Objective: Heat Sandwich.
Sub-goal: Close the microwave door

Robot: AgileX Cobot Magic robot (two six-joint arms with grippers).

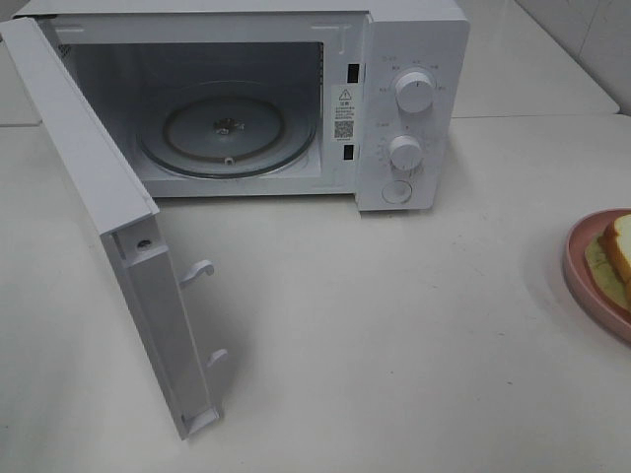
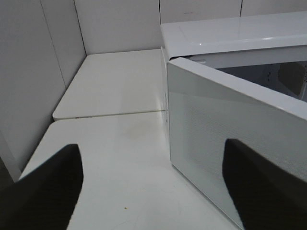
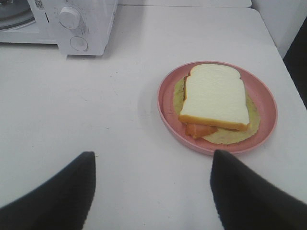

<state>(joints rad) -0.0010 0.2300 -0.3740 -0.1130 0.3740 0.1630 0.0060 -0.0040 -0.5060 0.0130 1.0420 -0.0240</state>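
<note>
White microwave [image 1: 296, 99] sits at the far edge of the table [image 1: 394, 345] in the high view, door [image 1: 108, 227] swung fully open toward the near left, glass turntable [image 1: 229, 133] bare inside. Pink plate [image 1: 596, 271] is cut off at the right edge of the table with the sandwich [image 1: 621, 246] on it; neither arm shows in this view. So judging progress: door-open step looks done, sandwich not yet picked or loaded, then door close and dial [image 1: 414, 91] are left. Left wrist view: left hand [image 2: 153, 191] is spread wide, nothing between its fingers [image 2: 48, 191], hovering just outside the open door's outer face; the sandwich is not in this view. Right wrist view: right hand [image 3: 151, 191] also spread apart and empty, above bare table, with the plate [image 3: 168, 103] ahead of it and slightly toward one finger's side; the sandwich [image 3: 215, 96] lies flat on the plate, white bread on top, orange filling and a pale green layer poking out beneath. Hand and sandwich are near but apart, no contact. Right hand looks the likely one for the grasp.
</note>
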